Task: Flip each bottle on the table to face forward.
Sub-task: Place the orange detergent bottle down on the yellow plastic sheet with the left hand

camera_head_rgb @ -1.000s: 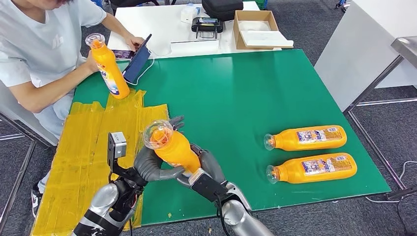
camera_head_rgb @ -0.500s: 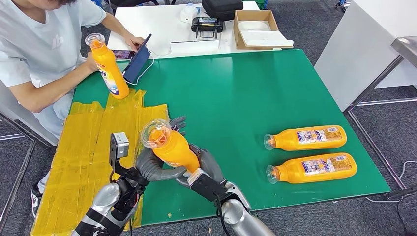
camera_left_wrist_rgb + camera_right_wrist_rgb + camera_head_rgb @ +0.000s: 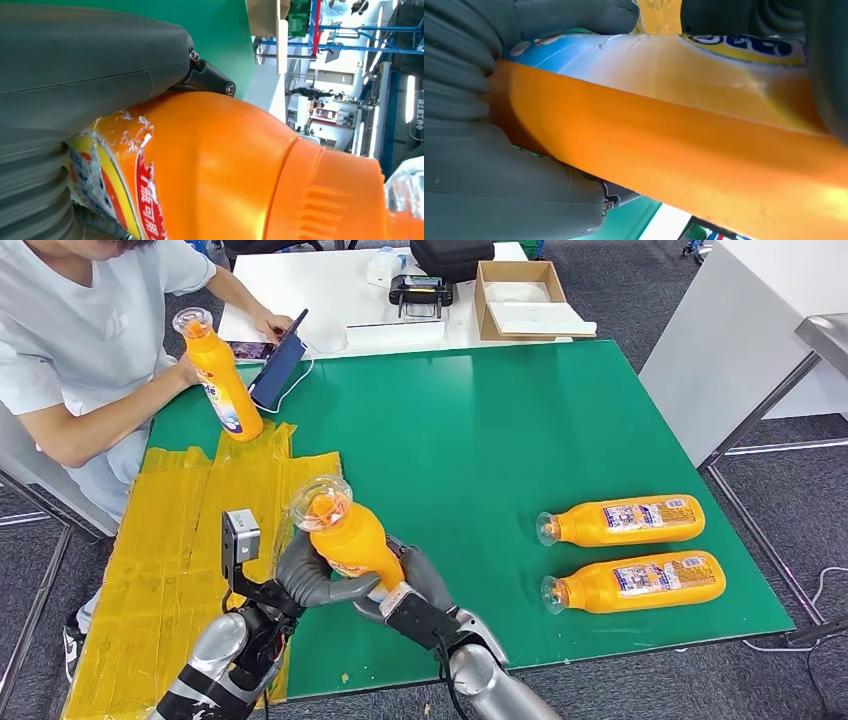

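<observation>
Both hands hold one orange bottle upright above the near left part of the green table, its clear cap pointing up toward the camera. My left hand grips its upper body from the left, and my right hand grips it from the right. The left wrist view shows the orange bottle with a torn label, and the right wrist view shows the bottle's side between grey fingers. Two more orange bottles lie on their sides at the right, caps pointing left.
A seated person at the far left is behind another orange bottle that stands upright on the table corner. Yellow tape covers the table's left part. A tablet, a cardboard box and a dark device sit on the white table behind.
The held bottle has tipped slightly more upright and shifted a little; both hands keep their hold. The person and the lying bottles stay put.
</observation>
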